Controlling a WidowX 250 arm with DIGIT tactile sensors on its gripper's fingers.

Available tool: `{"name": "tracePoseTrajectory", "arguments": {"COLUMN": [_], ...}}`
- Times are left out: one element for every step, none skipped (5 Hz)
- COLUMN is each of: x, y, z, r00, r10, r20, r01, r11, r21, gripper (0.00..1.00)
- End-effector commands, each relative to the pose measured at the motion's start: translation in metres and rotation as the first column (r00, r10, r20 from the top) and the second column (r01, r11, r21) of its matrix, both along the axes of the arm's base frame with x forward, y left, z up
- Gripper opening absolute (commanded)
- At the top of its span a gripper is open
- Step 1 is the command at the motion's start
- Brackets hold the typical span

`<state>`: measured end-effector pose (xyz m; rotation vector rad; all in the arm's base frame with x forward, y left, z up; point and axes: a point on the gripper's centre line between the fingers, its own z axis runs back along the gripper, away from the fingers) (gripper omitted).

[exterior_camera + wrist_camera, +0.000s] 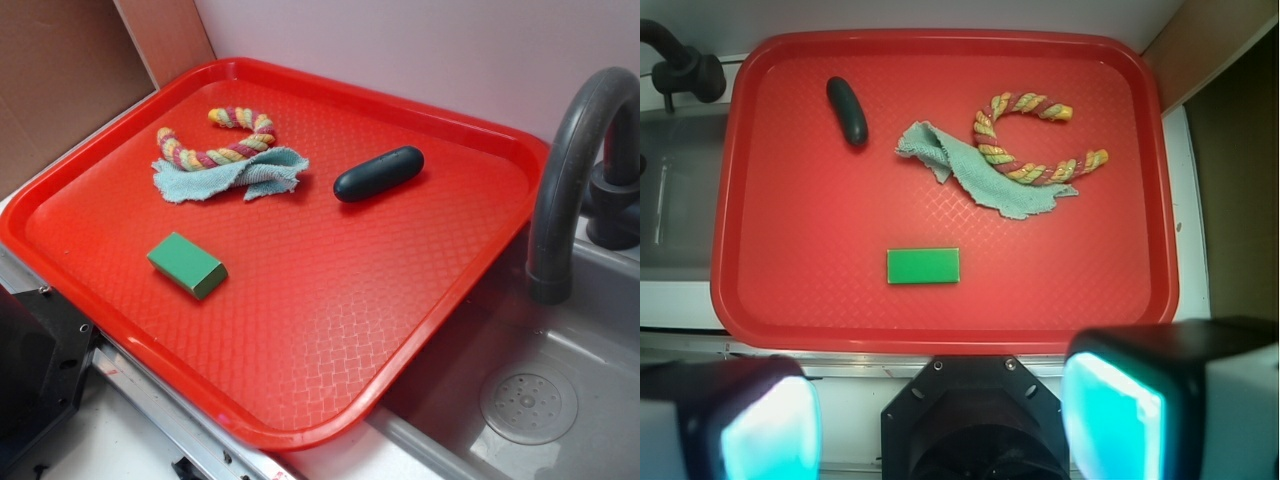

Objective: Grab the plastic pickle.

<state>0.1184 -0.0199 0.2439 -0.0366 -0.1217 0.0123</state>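
- Right up against the wrist cam are the hand's [940, 420] two fingers [770, 425], blurry with teal pads. They're spread wide with nothing between them, hanging high over the near rim of the red tray [940, 335]. Looks to me like it's parked up there to get a full look before committing.
- The plastic pickle [847, 110] lies flat in the tray's far-left area as the wrist cam sees it. It's off on its own, touching nothing, so a grab from above should be easy. Since it's smooth and round, I'd guess it rolls if you pinch it off-centre, so closing across the short width makes sense.
- Nearest neighbour is the light-blue rag [980, 180], crumpled just beside it but apart.
- The striped rope [1025, 140] curls over the rag's far end, so it stays well out of the way.
- The green block [923, 266] sits alone in the middle, closer to the hand than the pickle. It's probably the easiest wrong pick.
- The grey faucet [580, 160] and sink [560, 370] sit beside the tray on the pickle's side, so watch the approach there.
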Motion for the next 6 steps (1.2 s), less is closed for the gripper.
{"name": "tracePoseTrajectory", "arguments": {"x": [0.0,0.015,0.032,0.06,0.084,0.111], "y": [0.0,-0.007,-0.015,-0.034,-0.05,-0.065], "z": [0.0,-0.013,-0.027,-0.047,-0.064,-0.087], "r00": [1.0,0.986,0.982,0.981,0.982,0.979], "r10": [0.0,0.121,0.14,0.097,0.053,0.035], "r20": [0.0,0.114,0.128,0.167,0.182,0.199], "r01": [0.0,-0.118,-0.135,-0.086,-0.044,-0.037], "r11": [1.0,0.993,0.99,0.994,0.998,0.999], "r21": [0.0,-0.032,-0.049,-0.073,-0.055,0.008], "gripper": [1.0,1.0,1.0,1.0,1.0,1.0]}}
